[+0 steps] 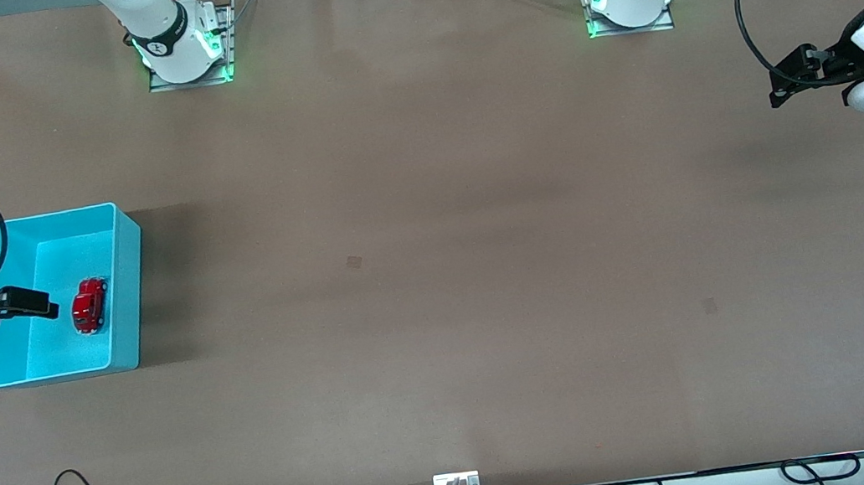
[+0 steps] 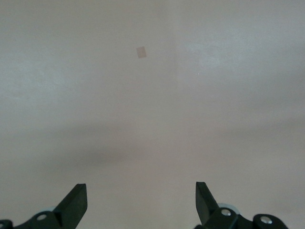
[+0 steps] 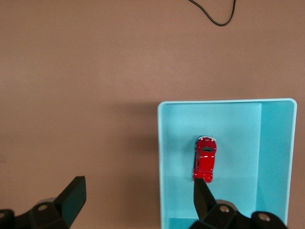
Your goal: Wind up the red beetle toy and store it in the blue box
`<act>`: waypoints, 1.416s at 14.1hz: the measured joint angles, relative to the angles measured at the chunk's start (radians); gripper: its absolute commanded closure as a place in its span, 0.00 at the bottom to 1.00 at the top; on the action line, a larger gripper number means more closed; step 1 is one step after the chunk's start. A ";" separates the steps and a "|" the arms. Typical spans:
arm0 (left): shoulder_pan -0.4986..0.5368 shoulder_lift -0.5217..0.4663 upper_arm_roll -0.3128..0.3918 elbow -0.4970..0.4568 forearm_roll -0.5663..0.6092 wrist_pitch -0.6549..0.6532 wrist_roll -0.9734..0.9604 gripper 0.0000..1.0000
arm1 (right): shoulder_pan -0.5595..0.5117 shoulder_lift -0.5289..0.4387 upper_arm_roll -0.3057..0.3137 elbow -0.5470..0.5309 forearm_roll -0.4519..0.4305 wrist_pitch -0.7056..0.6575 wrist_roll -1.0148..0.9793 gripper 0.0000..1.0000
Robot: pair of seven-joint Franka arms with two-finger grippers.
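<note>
The red beetle toy is lying on the floor of the blue box, free of any grip, close to the box wall that faces the middle of the tabletop. The box is sitting toward the right arm's end of the tabletop.

The right claw is hanging over the open box, its fingers spread apart and holding nothing. In the front view the rest of that arm is being cut off by the picture edge, and the two fingers are overlapping there into one dark shape. In the right wrist view the claw is showing its fingers only as dark tips, and one tip is covering the toy's nearest end; the box's nearest wall is cropped away.

The left claw is waiting above bare tabletop at the left arm's end, released and empty, its arm partly out of frame. The left wrist view is showing that claw over plain surface with a small square mark.

The black bands on the arm bases are carrying lettering too small to read.
</note>
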 measured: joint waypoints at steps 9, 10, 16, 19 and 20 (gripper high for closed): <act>0.005 0.002 0.001 0.000 0.000 0.000 0.000 0.00 | 0.064 -0.192 -0.057 -0.022 -0.001 -0.244 0.078 0.00; 0.005 0.003 0.001 0.000 0.000 0.000 0.000 0.00 | 0.064 -0.224 -0.057 -0.074 -0.003 -0.219 0.078 0.00; 0.005 0.004 0.001 0.000 0.000 0.000 0.000 0.00 | 0.064 -0.369 -0.060 -0.255 -0.018 -0.160 0.082 0.00; 0.005 0.005 0.001 0.000 0.000 0.000 0.000 0.00 | 0.066 -0.410 -0.056 -0.277 -0.025 -0.161 0.082 0.00; 0.006 0.005 0.001 0.000 0.000 0.000 0.000 0.00 | 0.068 -0.414 -0.052 -0.279 -0.029 -0.166 0.082 0.00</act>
